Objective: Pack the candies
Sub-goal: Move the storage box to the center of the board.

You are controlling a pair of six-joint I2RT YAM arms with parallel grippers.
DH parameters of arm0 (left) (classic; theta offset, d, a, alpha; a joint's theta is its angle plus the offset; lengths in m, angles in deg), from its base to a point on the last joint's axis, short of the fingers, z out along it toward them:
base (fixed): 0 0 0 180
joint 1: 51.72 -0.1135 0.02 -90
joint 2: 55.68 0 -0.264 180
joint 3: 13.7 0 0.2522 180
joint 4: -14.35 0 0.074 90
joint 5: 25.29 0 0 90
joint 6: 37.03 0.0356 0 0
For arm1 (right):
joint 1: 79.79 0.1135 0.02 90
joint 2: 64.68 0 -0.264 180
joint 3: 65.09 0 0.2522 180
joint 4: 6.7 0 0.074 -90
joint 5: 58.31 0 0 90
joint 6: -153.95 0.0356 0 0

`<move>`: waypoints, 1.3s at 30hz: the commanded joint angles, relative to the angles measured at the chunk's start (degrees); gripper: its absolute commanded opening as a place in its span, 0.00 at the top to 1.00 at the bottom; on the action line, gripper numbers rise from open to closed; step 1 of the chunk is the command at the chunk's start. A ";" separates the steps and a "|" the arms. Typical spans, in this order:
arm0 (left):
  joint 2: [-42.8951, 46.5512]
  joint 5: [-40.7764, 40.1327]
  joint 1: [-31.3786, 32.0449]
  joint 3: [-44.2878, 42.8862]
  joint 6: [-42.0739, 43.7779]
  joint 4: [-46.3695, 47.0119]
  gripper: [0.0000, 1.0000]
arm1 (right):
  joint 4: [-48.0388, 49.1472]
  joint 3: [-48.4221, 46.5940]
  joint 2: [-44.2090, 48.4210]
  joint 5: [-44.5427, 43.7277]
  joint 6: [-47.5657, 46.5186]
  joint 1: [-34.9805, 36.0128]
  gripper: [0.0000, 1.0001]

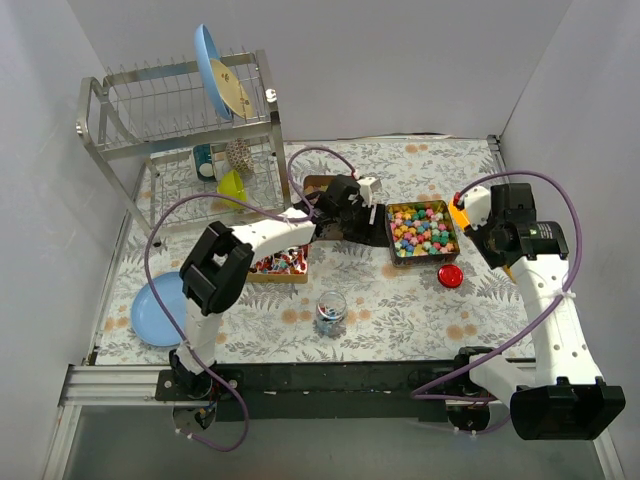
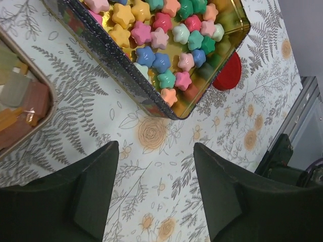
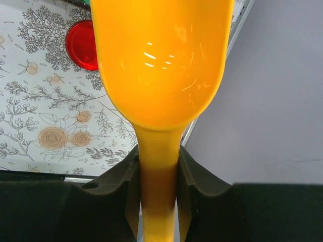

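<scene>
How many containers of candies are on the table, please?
4: a tin of multicoloured candies right of centre, a box of wrapped ones under the left arm, a tray partly hidden behind that arm, a glass jar with a few in the bottom. Others may be hidden.

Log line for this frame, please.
left jaws: open, empty, beside tin of candies | right jaws: shut on orange scoop | glass jar: upright, mid-table | red lid: beside tin

Bright multicoloured star-shaped candies (image 1: 420,228) fill a dark tin (image 1: 425,261) at 3 o'clock on the worktop. Red-blue-white wrapped pieces (image 1: 280,264) lie heaped in a wooden tray (image 1: 280,277) at 8 o'clock from centre. Pale orange-yellow flat pieces (image 2: 15,96) show at 9 o'clock in the left wrist view.
</scene>
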 commanded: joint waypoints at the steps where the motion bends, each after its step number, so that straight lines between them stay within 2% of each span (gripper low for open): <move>1: -2.19 -5.25 1.69 -3.87 -7.83 1.95 0.37 | 0.95 1.70 1.89 0.62 0.81 -0.37 0.99; 4: -4.74 -7.62 2.57 -5.97 -9.41 1.42 0.35 | 1.12 2.66 2.50 0.71 0.63 -0.46 0.99; 13: -11.25 -11.93 5.29 -11.78 -10.12 1.96 0.34 | 2.09 4.60 2.42 0.97 -0.07 -0.46 0.99; 15: -11.69 -13.77 5.56 -12.04 -10.21 0.38 0.37 | 2.35 4.78 2.33 0.88 -0.25 -0.46 0.99; 17: -11.78 -14.40 5.47 -11.87 -8.64 -0.94 0.44 | 2.61 5.04 2.41 0.88 -0.42 -0.46 0.99; 20: -10.73 -15.19 5.21 -10.12 -7.75 -3.49 0.50 | 3.14 5.31 2.07 1.23 -0.60 -0.46 0.99; 24: -8.18 -12.12 4.16 -6.51 -6.70 -4.38 0.54 | 3.67 4.69 1.45 1.24 -0.78 -0.37 0.99; 30: -2.30 -11.06 3.63 -0.19 -2.30 -6.05 0.56 | 4.20 3.81 0.74 1.50 -0.95 -0.46 0.99; 35: 1.93 -11.15 2.22 2.98 3.85 -9.47 0.57 | 4.11 3.46 0.48 2.02 -1.04 -0.46 0.99; 39: 3.33 -9.39 -1.11 2.64 9.91 -15.87 0.59 | 3.93 3.55 0.66 2.73 -1.22 -0.37 0.99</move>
